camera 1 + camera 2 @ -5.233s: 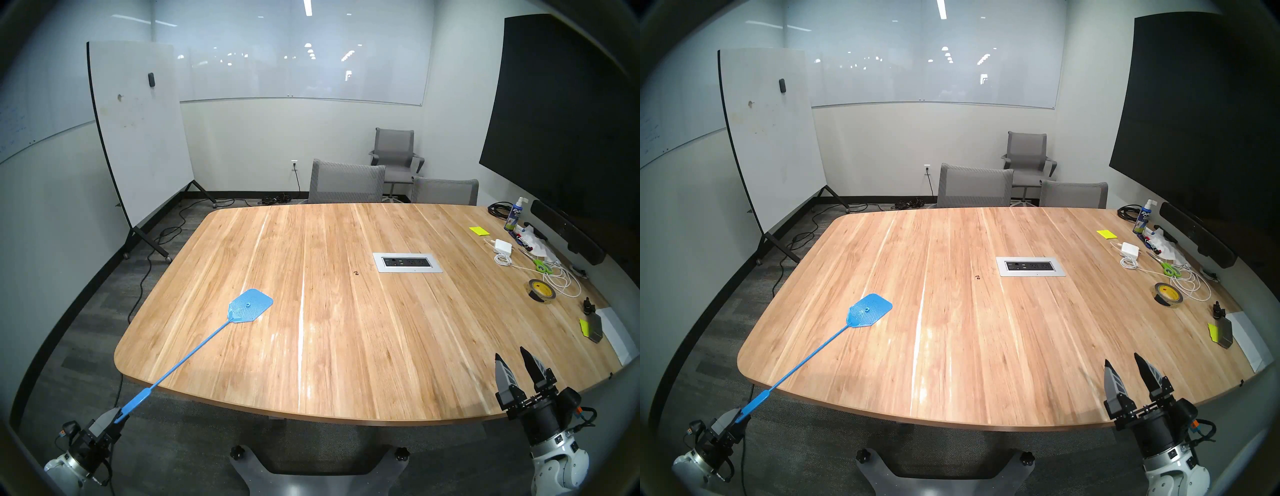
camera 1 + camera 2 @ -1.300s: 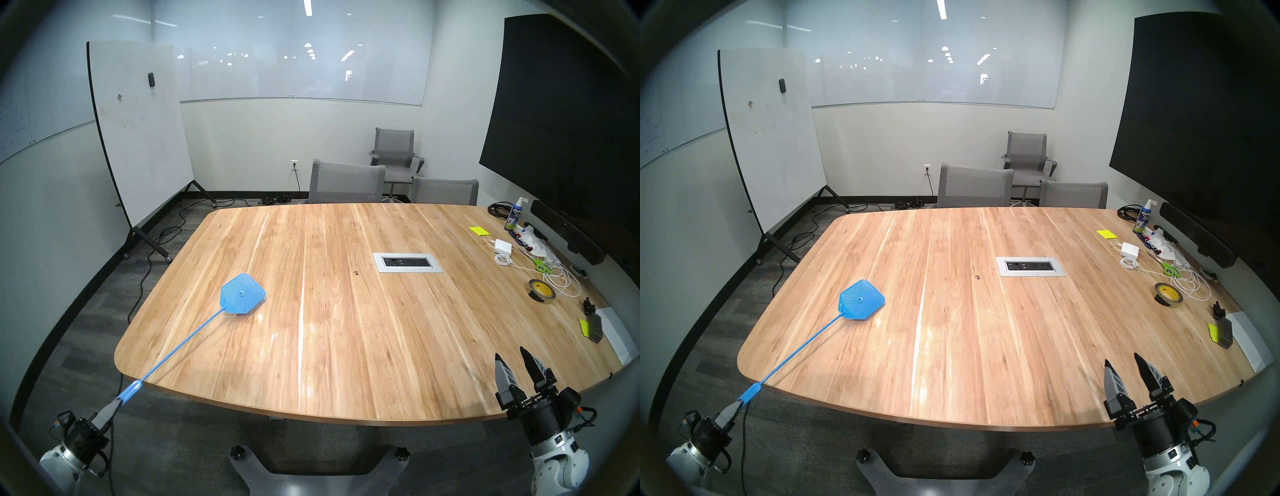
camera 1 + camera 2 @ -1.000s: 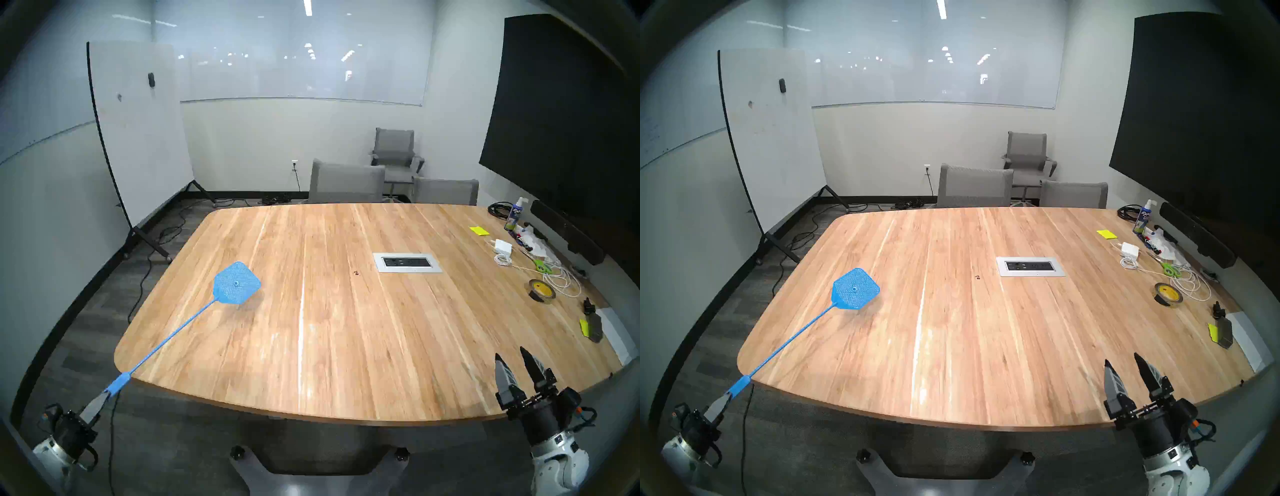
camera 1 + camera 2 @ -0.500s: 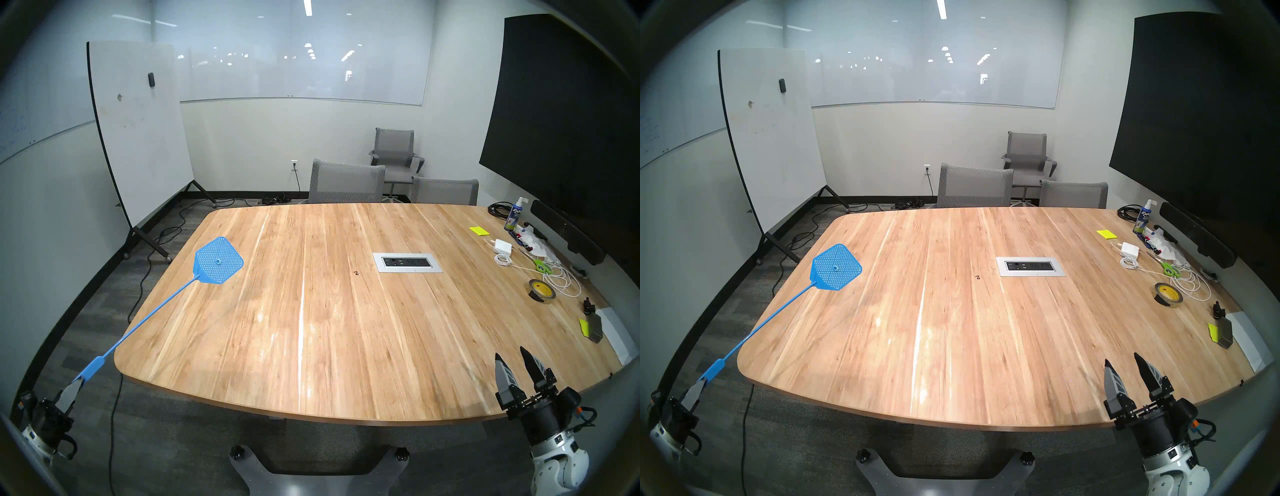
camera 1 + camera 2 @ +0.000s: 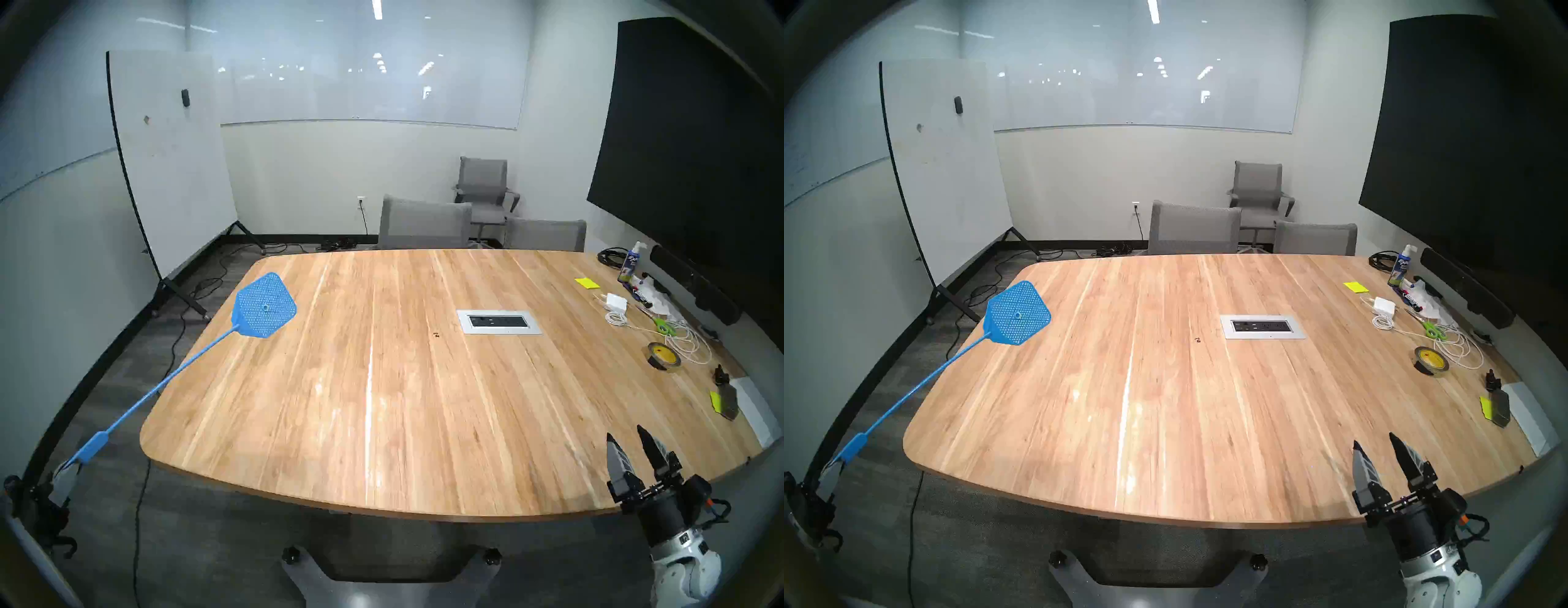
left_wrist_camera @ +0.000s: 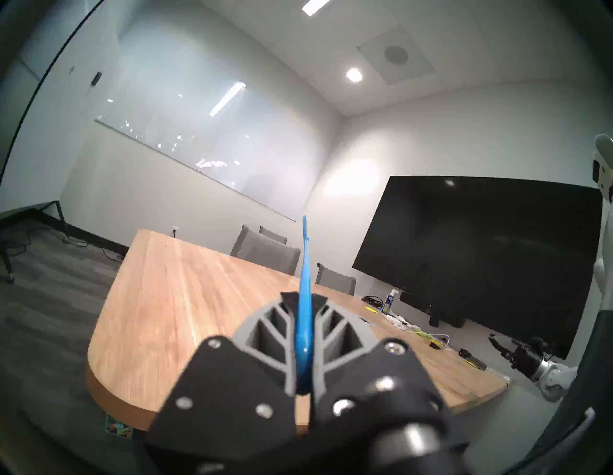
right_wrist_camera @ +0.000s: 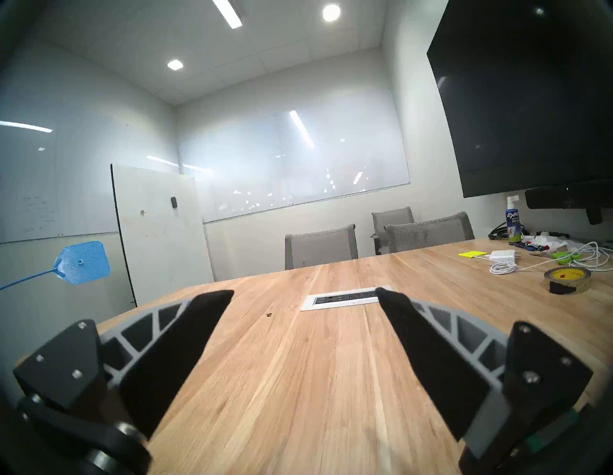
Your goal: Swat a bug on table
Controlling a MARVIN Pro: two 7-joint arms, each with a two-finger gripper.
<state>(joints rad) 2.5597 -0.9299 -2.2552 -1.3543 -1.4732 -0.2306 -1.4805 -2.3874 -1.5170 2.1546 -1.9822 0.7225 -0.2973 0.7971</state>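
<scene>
**One bug, one swatter, wide bare wood between them**

One bug (image 5: 436, 335) sits on the table (image 5: 382, 424), a tiny dark speck just beside the near left corner of the grey outlet panel (image 5: 499, 322) and apart from it. Around the panel the wood is bare on its left, on its near side and on its far side, out to the table's rounded corners and edges. Clutter lies only to the right of the panel, along the right edge: one roll of tape (image 5: 664, 356), one white charger (image 5: 616, 302) with a coiled white cable (image 5: 687, 342), one pair of green scissors (image 5: 664, 326), one spray bottle (image 5: 631, 263), two yellow note pads (image 5: 586, 282) and one small black knob (image 5: 720, 375).

One blue swatter (image 5: 264, 306) is raised in the air well to the left of the panel, its perforated head over the table's far left edge, its long handle slanting down past the near left corner to the left gripper (image 6: 303, 298), which is clenched on the handle's end. The swatter head is well apart from the bug.

The right gripper (image 5: 628, 437) hovers over the near right edge of the table, jaws spread wide and holding nothing; in its wrist view the bug (image 7: 268, 314) lies ahead between the two fingers (image 7: 185, 348), left of the panel.

Three grey chairs (image 5: 424, 223) stand beyond the far edge; one rolling whiteboard (image 5: 169, 161) stands off the far left corner.
</scene>
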